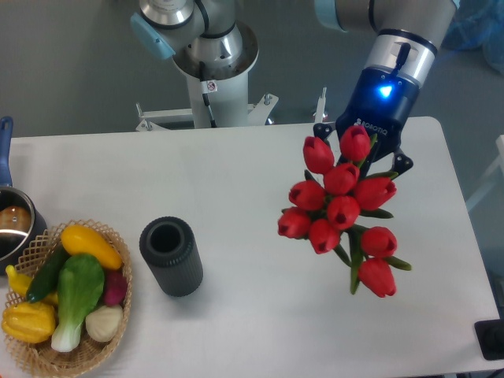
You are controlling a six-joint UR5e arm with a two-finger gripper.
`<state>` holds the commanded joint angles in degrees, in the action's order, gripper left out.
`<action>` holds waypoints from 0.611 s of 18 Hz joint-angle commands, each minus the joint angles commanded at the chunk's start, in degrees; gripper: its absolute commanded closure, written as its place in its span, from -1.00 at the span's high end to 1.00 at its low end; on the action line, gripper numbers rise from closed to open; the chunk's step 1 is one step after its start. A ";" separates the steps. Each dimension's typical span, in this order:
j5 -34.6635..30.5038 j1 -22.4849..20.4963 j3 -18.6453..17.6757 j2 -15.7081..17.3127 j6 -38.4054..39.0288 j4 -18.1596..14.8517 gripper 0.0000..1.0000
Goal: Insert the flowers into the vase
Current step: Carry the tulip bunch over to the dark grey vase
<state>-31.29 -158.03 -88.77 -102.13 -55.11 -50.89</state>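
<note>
Closest to me, at the lower left edge of the table (252, 331), I see the wicker basket (31, 354) holding green, yellow and purple vegetables (75, 295). Just beyond it at the left edge is a metal pot (12, 228) with a blue handle. To the right of the basket, near it but not touching, the vase (171, 256) stands upright on the tabletop, its round mouth open to the camera and nothing inside it.

Over on the right half of the table I have the flowers (342, 211), well apart from the vase. The bunch runs from upper left to lower right in my view: the topmost buds sit right at the gripper, and the lowest two red buds hang out toward the near right, with green stems and leaves showing between them. Most of the red heads face up at the camera in a tight cluster, wider than the vase mouth.

The gripper (356, 153) is directly behind and above the top of the bunch, its dark fingers showing on either side of the upper buds. The fingers stand spread to both sides of the cluster, and the bunch appears clamped between them, though the actual contact point is hidden by the buds. A blue light glows on the wrist above it.

Farthest back is the robot base (213, 55) on its pedestal.
</note>
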 joint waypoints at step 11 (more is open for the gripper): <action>12.83 8.70 -4.39 -0.18 -0.26 0.79 -0.49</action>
<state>-18.46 -149.34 -93.16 -102.31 -55.37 -50.10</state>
